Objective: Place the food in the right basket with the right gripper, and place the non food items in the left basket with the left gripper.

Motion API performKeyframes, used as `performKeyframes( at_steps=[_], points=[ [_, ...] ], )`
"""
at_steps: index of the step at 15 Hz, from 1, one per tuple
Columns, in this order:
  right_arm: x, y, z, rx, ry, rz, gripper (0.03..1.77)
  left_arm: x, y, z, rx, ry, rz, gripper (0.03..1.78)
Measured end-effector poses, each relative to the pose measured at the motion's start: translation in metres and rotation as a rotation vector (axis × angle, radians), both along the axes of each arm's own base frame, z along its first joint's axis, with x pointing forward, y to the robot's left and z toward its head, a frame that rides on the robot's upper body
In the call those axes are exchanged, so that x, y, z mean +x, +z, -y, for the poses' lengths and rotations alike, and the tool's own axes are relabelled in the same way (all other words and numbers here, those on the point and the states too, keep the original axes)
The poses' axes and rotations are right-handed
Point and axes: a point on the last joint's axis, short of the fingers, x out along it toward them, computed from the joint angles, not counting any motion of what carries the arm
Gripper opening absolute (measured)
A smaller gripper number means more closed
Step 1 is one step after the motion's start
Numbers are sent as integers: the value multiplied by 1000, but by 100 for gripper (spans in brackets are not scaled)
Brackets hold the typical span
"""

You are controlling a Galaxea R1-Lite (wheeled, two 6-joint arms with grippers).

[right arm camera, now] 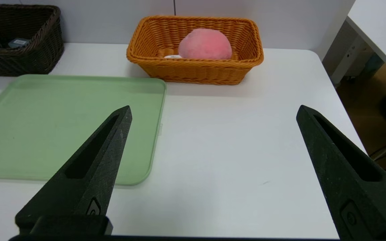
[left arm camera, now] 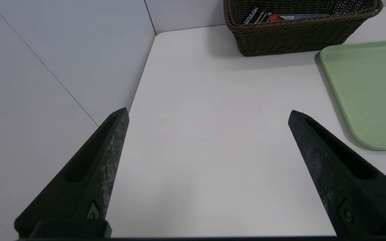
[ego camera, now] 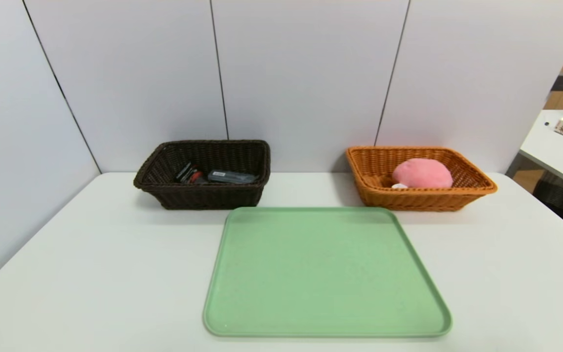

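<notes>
Bright, even light; soft shadows.

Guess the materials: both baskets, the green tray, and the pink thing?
Dark basket and orange basket: woven strands, wicker or plastic rattan, slight sheen. Green tray: smooth matte, moulded rim, probably plastic. Pink item: fuzzy surface, looks like plush fabric.

White table (ego camera: 91,274) carries a green tray (ego camera: 325,274) and two baskets (brown (ego camera: 203,195), orange (ego camera: 423,198)).
</notes>
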Motion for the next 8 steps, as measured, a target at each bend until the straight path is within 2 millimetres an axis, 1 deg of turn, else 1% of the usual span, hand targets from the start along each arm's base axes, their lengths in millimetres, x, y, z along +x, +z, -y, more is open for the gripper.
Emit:
performKeyframes(
  at_steps=[3,5,8],
  points=[
    [-16,-13,0,-11,15,-21,169,-7,-14,1,-1,4,-2,169],
    [-23,-23,0,-12,24,-21,169,-10,-21,1,-1,12,-1,169],
    [-28,-32,-1,-7,41,-16,169,-15,-25,2,2,12,-11,169]
  ],
)
